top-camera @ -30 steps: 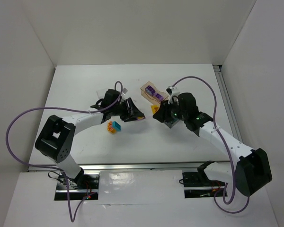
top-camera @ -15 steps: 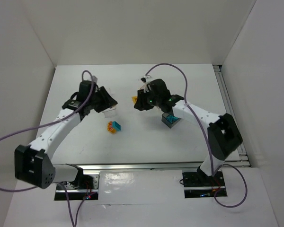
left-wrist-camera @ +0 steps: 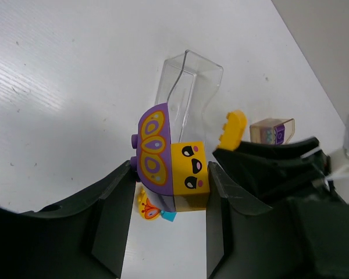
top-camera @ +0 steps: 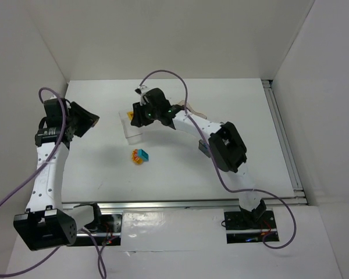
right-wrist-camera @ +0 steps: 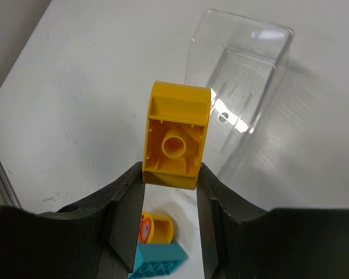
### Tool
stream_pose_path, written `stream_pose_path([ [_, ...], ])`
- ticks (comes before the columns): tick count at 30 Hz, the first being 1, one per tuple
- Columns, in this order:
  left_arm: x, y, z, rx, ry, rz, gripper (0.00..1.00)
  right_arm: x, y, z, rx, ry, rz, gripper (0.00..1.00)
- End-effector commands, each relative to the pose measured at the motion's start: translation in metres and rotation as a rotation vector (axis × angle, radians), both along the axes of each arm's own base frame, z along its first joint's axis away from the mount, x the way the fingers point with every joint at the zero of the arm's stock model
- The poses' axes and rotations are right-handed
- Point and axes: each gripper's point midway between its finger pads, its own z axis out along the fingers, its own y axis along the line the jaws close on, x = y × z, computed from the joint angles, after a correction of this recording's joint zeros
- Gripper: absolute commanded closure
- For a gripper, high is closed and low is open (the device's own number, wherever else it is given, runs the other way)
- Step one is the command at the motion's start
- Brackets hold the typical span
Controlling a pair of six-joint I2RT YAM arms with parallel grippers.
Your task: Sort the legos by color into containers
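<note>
White tabletop, white walls on three sides; both arm bases are bolted at the near edge.

The clear tray [top-camera: 133, 137] is taken as the reference. In the right wrist view the clear tray [right-wrist-camera: 242, 53] is seen with its open side toward the camera.

Right gripper [top-camera: 139, 117]: held just over the clear tray's far end in the top view. In its own camera the right gripper [right-wrist-camera: 171, 169] is closed on a yellow brick [right-wrist-camera: 175, 137], which is clamped between both fingers with its hollow underside toward the lens. The same yellow brick [left-wrist-camera: 233, 128] is seen from the left wrist, just beside the clear tray [left-wrist-camera: 187, 95].

Left gripper [top-camera: 85, 119]: raised well to the left of the clear tray, apart from it. The left gripper [left-wrist-camera: 170, 172] is closed on a purple and yellow brick [left-wrist-camera: 173, 168]; a purple part with a yellow wing pattern and a yellow part with a printed face are pinched between the fingers.

An orange and teal pair of bricks [top-camera: 140, 156] is lying on the table near the clear tray, on its base-ward side. The pair is also visible beneath each held brick in the wrist views [right-wrist-camera: 159, 246] [left-wrist-camera: 153, 210].

A peach tray [left-wrist-camera: 272, 131] with a purple piece inside is seen beyond the clear tray, past the right gripper. Only an edge of the dark grey tray [top-camera: 203, 149] is visible, well to the right of the clear tray, behind the right arm.
</note>
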Motion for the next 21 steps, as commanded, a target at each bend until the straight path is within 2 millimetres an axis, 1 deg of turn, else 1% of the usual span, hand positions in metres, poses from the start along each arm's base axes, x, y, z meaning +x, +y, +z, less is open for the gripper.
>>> stream_pose_path([
  [1, -0.009, -0.010, 0.010, -0.053, -0.056, -0.069, 1.00, 0.009, 0.025, -0.005, 0.023, 0.006, 0.048, 0.71],
  [2, -0.009, -0.009, 0.011, -0.058, -0.059, -0.078, 1.00, 0.008, 0.034, -0.006, 0.028, 0.014, 0.054, 0.71],
  [3, -0.010, -0.011, 0.011, -0.057, -0.060, -0.092, 1.00, 0.010, 0.034, -0.011, 0.011, 0.026, 0.046, 0.68],
  [4, -0.008, -0.009, 0.013, -0.053, -0.073, -0.097, 1.00, 0.021, 0.040, -0.010, 0.010, 0.013, 0.029, 0.46],
  [5, -0.009, -0.007, 0.014, -0.048, -0.075, -0.104, 1.00, 0.021, 0.044, -0.010, -0.003, 0.014, 0.023, 0.34],
  [6, -0.009, -0.007, 0.014, -0.048, -0.075, -0.104, 1.00, 0.021, 0.041, -0.013, -0.033, 0.023, 0.014, 0.25],
  [7, -0.009, -0.004, 0.013, -0.039, -0.075, -0.101, 1.00, 0.027, 0.039, -0.007, -0.038, 0.007, -0.011, 0.16],
  [8, -0.009, -0.004, 0.013, -0.039, -0.075, -0.101, 1.00, 0.028, 0.038, 0.004, -0.030, -0.011, -0.023, 0.10],
  [9, -0.009, -0.004, 0.013, -0.039, -0.075, -0.101, 1.00, 0.028, 0.035, 0.009, -0.024, -0.014, -0.042, 0.10],
  [10, -0.009, -0.006, 0.011, -0.047, -0.076, -0.110, 1.00, 0.027, 0.025, -0.001, -0.055, -0.009, -0.073, 0.10],
  [11, -0.009, -0.008, 0.007, -0.050, -0.074, -0.131, 1.00, 0.029, 0.013, 0.029, -0.022, -0.033, -0.104, 0.11],
  [12, -0.009, -0.009, 0.005, -0.045, -0.078, -0.146, 1.00, 0.030, 0.002, 0.038, -0.012, -0.035, -0.132, 0.14],
  [13, -0.007, -0.021, 0.000, -0.037, -0.082, -0.189, 1.00, 0.021, -0.011, 0.021, -0.039, -0.021, -0.146, 0.16],
  [14, -0.007, -0.031, -0.001, -0.038, -0.081, -0.218, 1.00, 0.019, -0.026, 0.027, -0.040, -0.031, -0.172, 0.17],
  [15, -0.006, -0.034, -0.005, -0.006, -0.074, -0.224, 1.00, 0.012, -0.045, 0.075, 0.018, -0.097, -0.201, 0.18],
  [16, -0.001, -0.060, -0.014, 0.006, -0.067, -0.311, 1.00, 0.003, -0.077, 0.088, 0.026, -0.134, -0.262, 0.20],
  [17, -0.001, -0.076, -0.021, 0.007, -0.044, -0.366, 1.00, -0.001, -0.085, 0.056, -0.021, -0.104, -0.277, 0.21],
  [18, 0.001, -0.091, -0.026, 0.020, -0.026, -0.418, 1.00, -0.005, -0.112, 0.092, 0.039, -0.145, -0.319, 0.21],
  [19, 0.005, -0.107, -0.031, 0.055, -0.022, -0.487, 1.00, -0.007, -0.129, 0.092, 0.046, -0.145, -0.353, 0.22],
  [20, 0.009, -0.141, -0.044, 0.070, 0.019, -0.585, 1.00, -0.008, -0.145, 0.090, 0.042, -0.137, -0.370, 0.22],
  [21, 0.010, -0.154, -0.052, 0.085, 0.045, -0.616, 1.00, -0.008, -0.172, 0.089, 0.029, -0.135, -0.422, 0.22],
])
